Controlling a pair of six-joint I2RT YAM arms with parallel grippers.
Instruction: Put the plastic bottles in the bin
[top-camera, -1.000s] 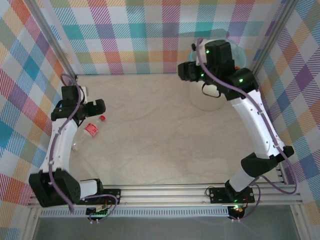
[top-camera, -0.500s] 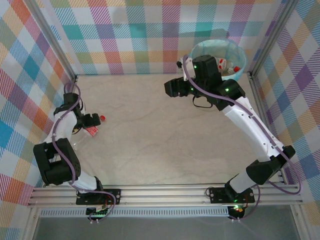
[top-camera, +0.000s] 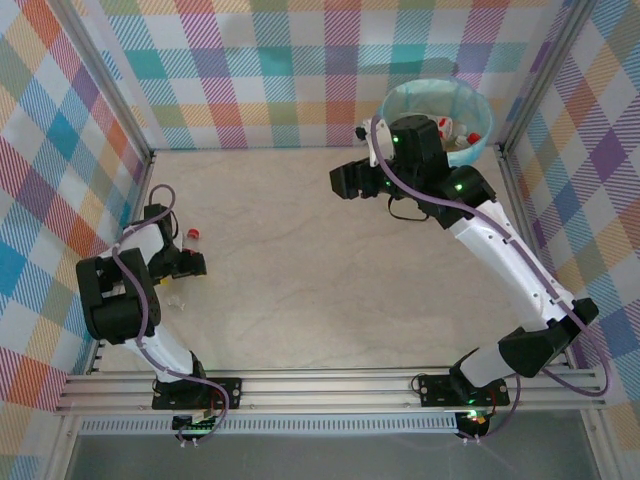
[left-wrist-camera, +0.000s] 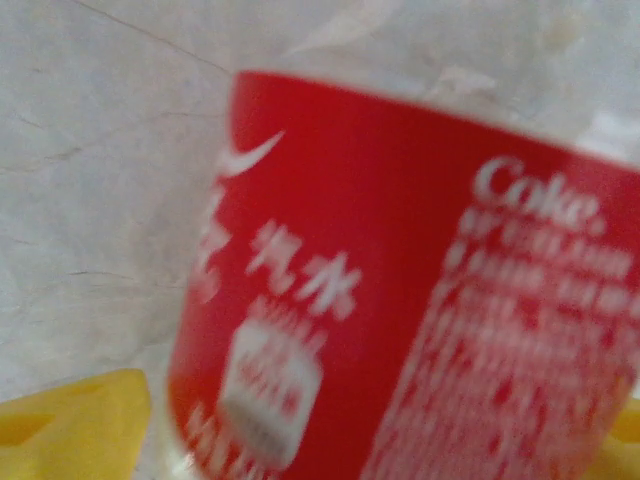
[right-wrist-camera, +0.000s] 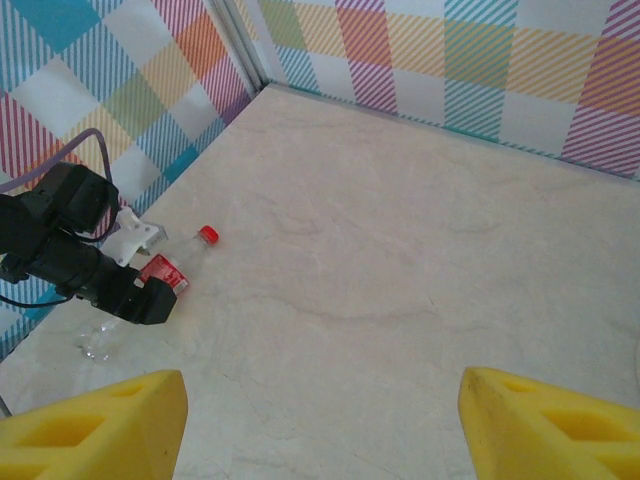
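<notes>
One plastic bottle (top-camera: 188, 248), clear with a red cap and red label, lies on the table at the far left; it is also in the right wrist view (right-wrist-camera: 168, 266). My left gripper (top-camera: 184, 264) is down over its body. In the left wrist view the blurred red label (left-wrist-camera: 400, 290) sits between the yellow pads (left-wrist-camera: 70, 425) of the left gripper (left-wrist-camera: 345, 440), and whether they press on it is unclear. The bin (top-camera: 402, 95) stands at the back right with several bottles (top-camera: 452, 128) inside. My right gripper (top-camera: 346, 181) hovers open left of the bin, nothing between its pads (right-wrist-camera: 90, 425).
Plaid walls and metal posts close in the table on three sides. The left wall is just beside the bottle and the left arm (right-wrist-camera: 60, 235). Bare marbled tabletop (top-camera: 320, 270) stretches between the two arms.
My left arm folded back and brought its gripper down onto the bottle, jaws narrowing. The right arm swung left off the bin, uncovering it.
</notes>
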